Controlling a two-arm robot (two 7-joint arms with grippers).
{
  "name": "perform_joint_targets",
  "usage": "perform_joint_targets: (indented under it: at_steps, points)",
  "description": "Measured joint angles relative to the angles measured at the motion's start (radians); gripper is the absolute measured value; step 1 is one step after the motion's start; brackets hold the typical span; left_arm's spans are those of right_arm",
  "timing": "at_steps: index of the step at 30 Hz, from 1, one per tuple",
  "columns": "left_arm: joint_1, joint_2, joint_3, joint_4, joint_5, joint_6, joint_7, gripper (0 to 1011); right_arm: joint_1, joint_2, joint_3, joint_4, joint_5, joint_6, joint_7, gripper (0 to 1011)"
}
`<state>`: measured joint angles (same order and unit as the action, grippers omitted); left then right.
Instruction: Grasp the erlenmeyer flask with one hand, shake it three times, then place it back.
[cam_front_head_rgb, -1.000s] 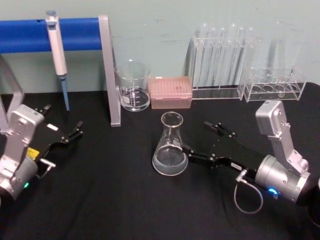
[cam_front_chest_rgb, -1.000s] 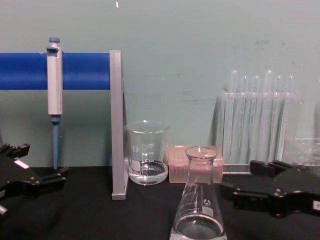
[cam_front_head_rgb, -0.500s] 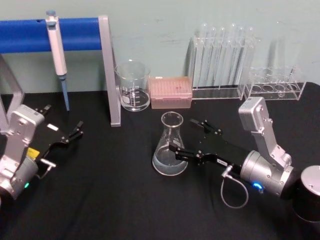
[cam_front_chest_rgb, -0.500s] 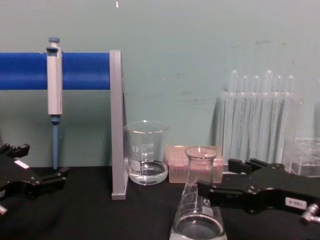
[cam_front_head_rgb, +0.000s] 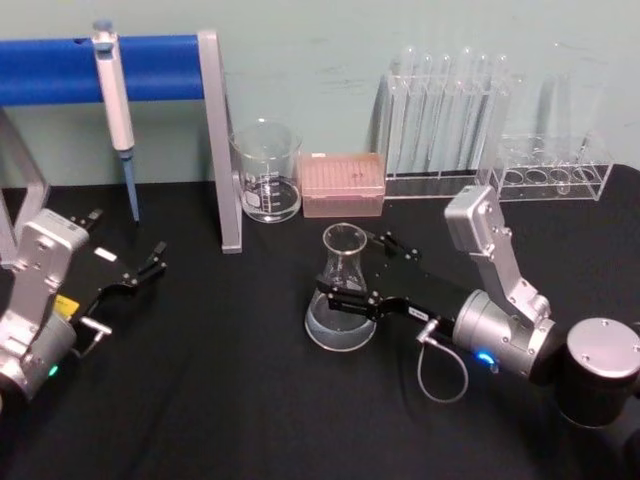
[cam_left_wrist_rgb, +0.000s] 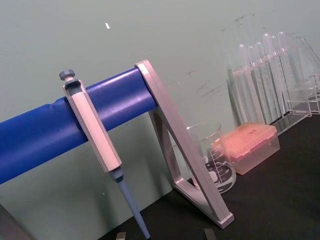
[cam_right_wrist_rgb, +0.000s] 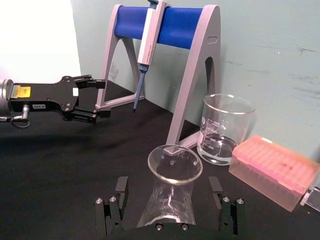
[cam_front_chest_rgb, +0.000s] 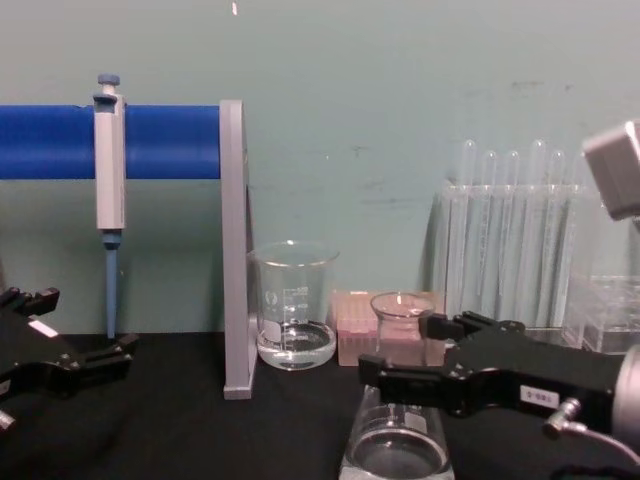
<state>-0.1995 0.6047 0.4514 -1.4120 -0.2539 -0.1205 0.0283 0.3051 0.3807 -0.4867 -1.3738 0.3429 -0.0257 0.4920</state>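
Clear, glossy glass: the erlenmeyer flask (cam_front_head_rgb: 335, 325) at centre frame carries white print and stands on a matt black cloth surface (cam_front_head_rgb: 220, 400). The right pincer (cam_front_head_rgb: 345, 265) has a matt black finish and joins a smooth, satin silver metal wrist (cam_front_head_rgb: 500, 335) at lower right. The left pincer (cam_front_head_rgb: 155, 258), at left, is the same matt black. Along the top, a shiny glass beaker (cam_front_head_rgb: 266, 175) sits beside a translucent pink plastic tip box (cam_front_head_rgb: 342, 185) and a clear, glossy plastic rack (cam_front_head_rgb: 440, 182) of clear test tubes (cam_front_head_rgb: 445, 100). At upper left, the stand's smooth blue bar (cam_front_head_rgb: 60, 70) meets a dull grey metal upright (cam_front_head_rgb: 218, 140). The pipette (cam_front_head_rgb: 113, 90) looks like pale plastic. The green wall (cam_front_head_rgb: 320, 40) is matt and scuffed.
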Motion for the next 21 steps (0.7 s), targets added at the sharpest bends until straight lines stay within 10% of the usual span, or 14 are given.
perform_joint_targets:
  at_steps: [21]
  points:
    - [0.000, 0.000, 0.000, 0.000, 0.000, 0.000, 0.000, 1001, 0.059, -0.057, -0.001, 0.091, -0.034, -0.015, 0.015, 1000]
